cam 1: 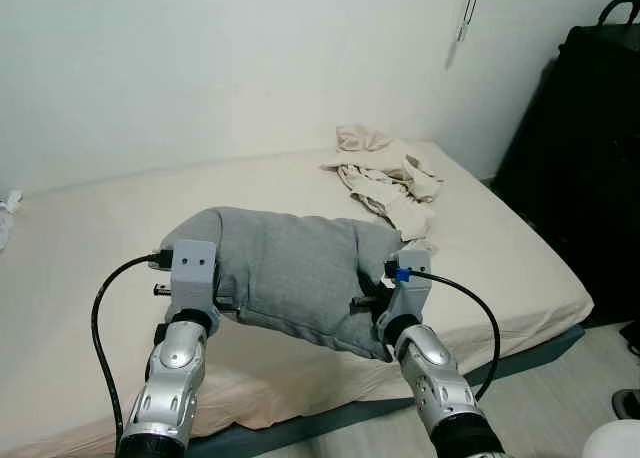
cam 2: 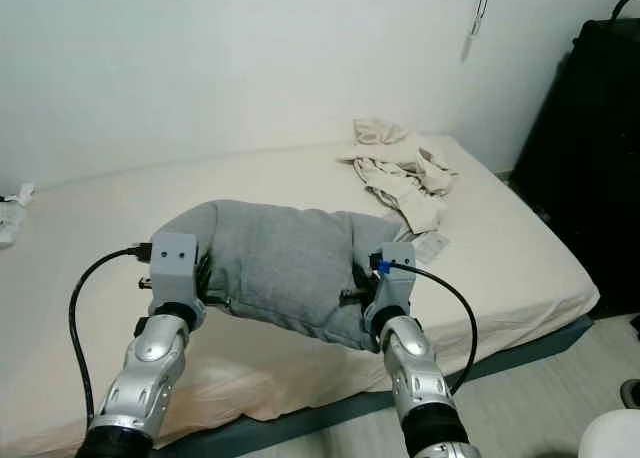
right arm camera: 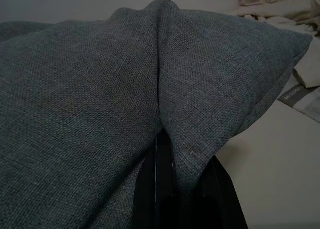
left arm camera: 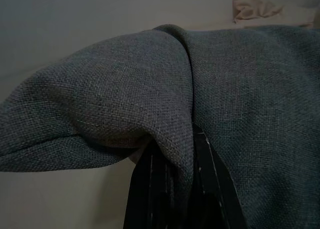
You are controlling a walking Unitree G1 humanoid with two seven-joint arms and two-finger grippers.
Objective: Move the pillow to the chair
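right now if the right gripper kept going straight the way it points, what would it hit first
The grey pillow itself: the right gripper is already shut on a fold of it, so the pillow would be pushed ahead. Beyond it, probably the bed near the crumpled beige cloth, though depth is unclear.

This is a bedroom in a home. A big bed with a cream sheet sits low by a plain white wall. Some crumpled pale clothes lie in a heap on the bed near the wall. A soft grey pillow is over the bed too. A tall black bag stands beside the bed, and a cord hangs down the wall. The floor looks like light wood.
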